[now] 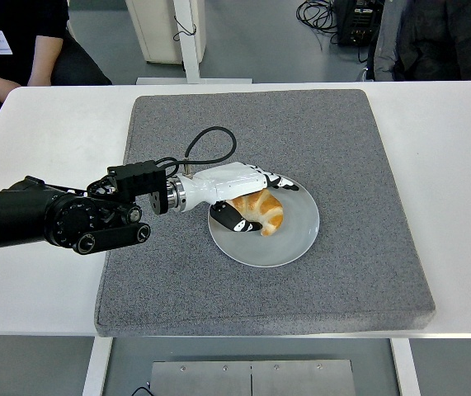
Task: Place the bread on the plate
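You see a bright, evenly lit scene under soft overhead light. The white table (466, 206) looks almost washed out, with little surface detail. Shadows are faint, just a thin dark line under the gray mat (301, 272). Focus is sharp throughout; the table's edges perhaps bow slightly toward the corners.

A white table (45, 280) carries a grey mat (342, 165); a grey plate (297, 239) sits on the mat

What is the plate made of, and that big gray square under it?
The plate looks like glazed ceramic or maybe hard plastic: smooth, pale gray, with a soft sheen. The gray square looks like felt or carpet-like fabric: speckled, fuzzy and matte, with soft rounded edges.
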`<state>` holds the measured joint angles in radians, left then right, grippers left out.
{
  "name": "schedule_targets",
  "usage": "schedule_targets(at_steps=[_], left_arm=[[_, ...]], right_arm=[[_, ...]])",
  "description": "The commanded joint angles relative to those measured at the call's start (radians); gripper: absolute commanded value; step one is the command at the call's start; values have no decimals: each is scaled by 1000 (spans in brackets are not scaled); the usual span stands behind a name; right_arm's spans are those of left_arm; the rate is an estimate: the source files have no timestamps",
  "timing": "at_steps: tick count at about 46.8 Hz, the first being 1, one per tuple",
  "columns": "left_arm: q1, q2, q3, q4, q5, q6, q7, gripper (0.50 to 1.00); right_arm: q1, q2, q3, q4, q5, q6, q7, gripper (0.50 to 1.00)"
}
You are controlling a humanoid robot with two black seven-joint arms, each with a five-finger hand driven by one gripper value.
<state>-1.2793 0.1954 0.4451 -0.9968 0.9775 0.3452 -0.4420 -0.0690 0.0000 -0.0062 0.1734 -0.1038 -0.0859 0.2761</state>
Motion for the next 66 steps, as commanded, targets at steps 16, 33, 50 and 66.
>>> schedule_targets(at_steps=[16, 33, 50, 66], left_arm=[[-18, 75, -60, -135, -45, -14, 0, 961], [-17, 133, -276, -141, -226, -186, 9, 971], [-5, 88, -451, 24, -482, -244, 5, 972], [100, 6, -697, 222, -579, -242, 11, 972]], right_arm=[[0, 0, 0, 0, 0, 0, 0, 1000], [0, 0, 0, 0, 0, 0, 0, 1000], [0, 0, -1, 0, 0, 0, 0, 1000], [0, 0, -3, 0, 1, 0, 0, 1000]])
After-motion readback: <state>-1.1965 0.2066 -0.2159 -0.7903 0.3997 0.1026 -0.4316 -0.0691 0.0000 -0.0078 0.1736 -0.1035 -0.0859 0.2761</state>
